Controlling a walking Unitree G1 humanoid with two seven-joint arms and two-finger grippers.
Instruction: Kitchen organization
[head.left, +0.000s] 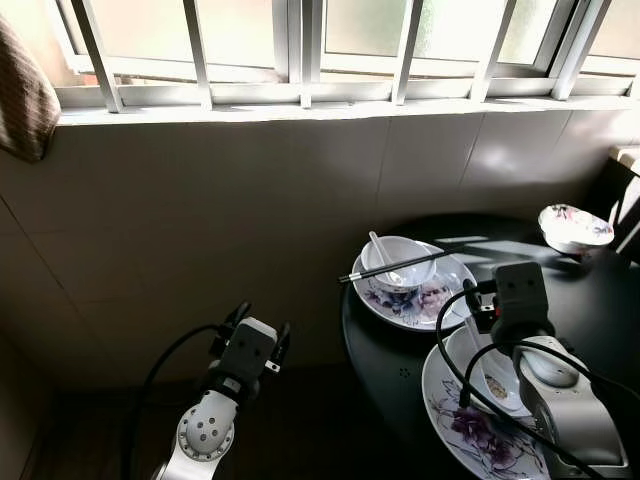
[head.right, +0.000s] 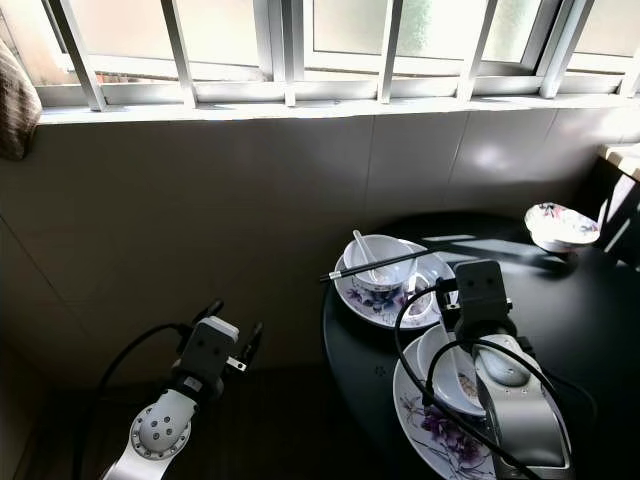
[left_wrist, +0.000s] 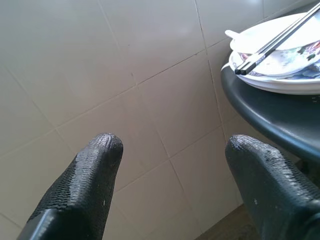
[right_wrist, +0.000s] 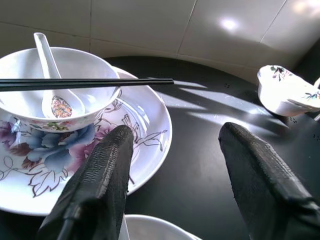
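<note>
Tiled wall (head.left: 250, 200) under a barred window (head.left: 300, 40); round black table (head.left: 600, 300) against it, at the robot's right.

Item 1: flowered plate (head.left: 440, 300) near the table's left edge, carrying a white bowl (head.left: 400, 262); spoon (head.left: 385, 258) lies inside the bowl, black chopsticks (head.left: 395, 266) rest across its rim with tips overhanging the table edge.

Item 2: second flowered plate (head.left: 470, 435) at the near edge, with a small bowl (head.left: 495, 385) on it.

Item 3: lone flowered bowl (head.left: 575, 228) at the far right edge.

Right gripper (right_wrist: 175, 165): fingers spread, empty, hovering above the table between the two plates. Left gripper (left_wrist: 172, 165): fingers apart, empty, off the table beside its edge, facing the wall.

Hazards, as judged: chopsticks sit loose and would likely roll off if the bowl is nudged or lifted tilted; stacked crockery is smooth and could slip from the fingers; the right arm's dangling cable (head.left: 450, 350) could snag the near plate
</note>
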